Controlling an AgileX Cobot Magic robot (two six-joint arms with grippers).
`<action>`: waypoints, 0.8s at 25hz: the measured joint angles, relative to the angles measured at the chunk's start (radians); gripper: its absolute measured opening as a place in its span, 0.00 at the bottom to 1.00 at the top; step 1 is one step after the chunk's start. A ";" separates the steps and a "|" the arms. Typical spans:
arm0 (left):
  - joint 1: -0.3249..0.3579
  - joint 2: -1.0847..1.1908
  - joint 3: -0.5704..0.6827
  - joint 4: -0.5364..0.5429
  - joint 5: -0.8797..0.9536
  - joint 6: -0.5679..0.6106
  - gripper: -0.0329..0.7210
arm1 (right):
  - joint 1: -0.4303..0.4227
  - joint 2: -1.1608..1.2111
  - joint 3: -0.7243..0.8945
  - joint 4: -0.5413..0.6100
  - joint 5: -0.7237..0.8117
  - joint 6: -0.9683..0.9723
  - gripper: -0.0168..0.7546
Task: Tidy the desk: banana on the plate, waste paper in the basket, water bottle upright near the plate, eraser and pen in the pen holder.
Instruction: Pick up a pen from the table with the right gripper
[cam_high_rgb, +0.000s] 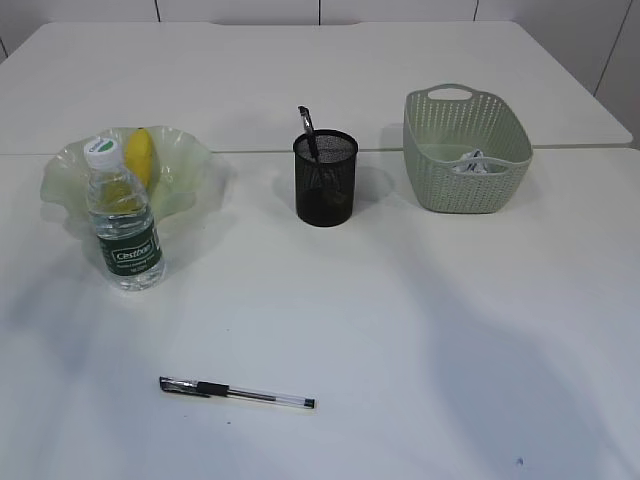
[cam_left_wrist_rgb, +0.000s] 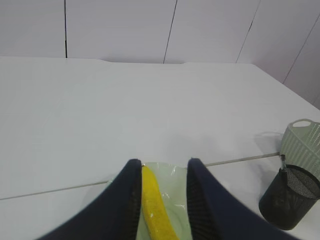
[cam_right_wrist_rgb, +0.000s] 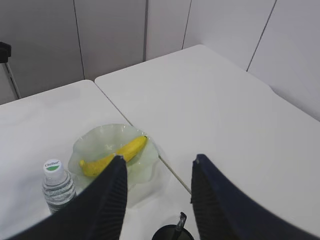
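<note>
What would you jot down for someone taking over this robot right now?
Left gripper: jaws open, empty, drawn back from the banana. Right gripper: jaws open, empty.
Done: banana on the plate; water bottle upright beside it; waste paper in the basket; one pen in the pen holder.
Left: the pen on the desk. Eraser not visible.

Banana (cam_high_rgb: 140, 156) on plate (cam_high_rgb: 190, 160); bottle (cam_high_rgb: 123, 222) in front.
</note>
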 joint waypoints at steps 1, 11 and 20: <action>0.000 0.000 0.000 0.001 -0.002 0.000 0.33 | -0.004 0.000 0.004 0.000 0.000 0.000 0.43; 0.000 0.000 0.000 0.007 -0.003 0.000 0.33 | -0.079 0.008 0.262 0.035 -0.002 -0.025 0.43; 0.000 0.000 0.000 0.014 -0.004 0.000 0.33 | -0.079 -0.001 0.426 0.032 -0.008 -0.099 0.43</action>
